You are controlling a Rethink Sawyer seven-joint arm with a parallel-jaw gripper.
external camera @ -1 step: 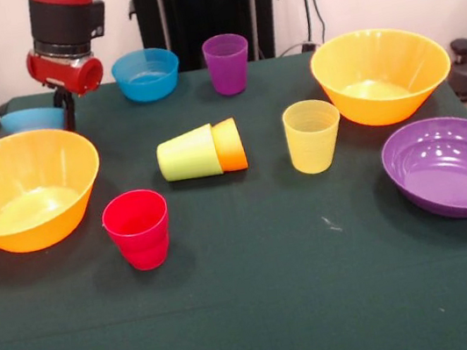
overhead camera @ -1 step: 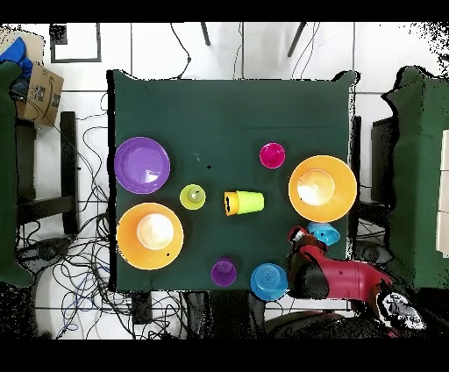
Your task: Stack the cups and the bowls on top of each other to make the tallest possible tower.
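Table (external camera @ -1 step: 264,312), green cloth; nothing stacked upright.

Front view:
- Orange bowl (external camera @ -1 step: 23,190), large, left edge.
- Second orange bowl (external camera @ -1 step: 380,74), large, upper right.
- Purple bowl (external camera @ -1 step: 452,165), shallow, right edge, just below the second orange bowl.
- Blue bowl (external camera @ -1 step: 146,73), top centre-left.
- Cyan bowl (external camera @ -1 step: 32,119), upper left, mostly hidden behind the first orange bowl.
- Purple cup (external camera @ -1 step: 227,63), upright, top centre, beside the blue bowl.
- Yellow cup (external camera @ -1 step: 312,134), upright, centre right.
- Red cup (external camera @ -1 step: 138,228), upright, lower left of centre.
- Green cup (external camera @ -1 step: 187,154) and orange cup (external camera @ -1 step: 230,144), on their sides at centre, nested together.
- Gripper (external camera @ -1 step: 64,104), upper left, hanging by the cyan bowl; closed on its rim.
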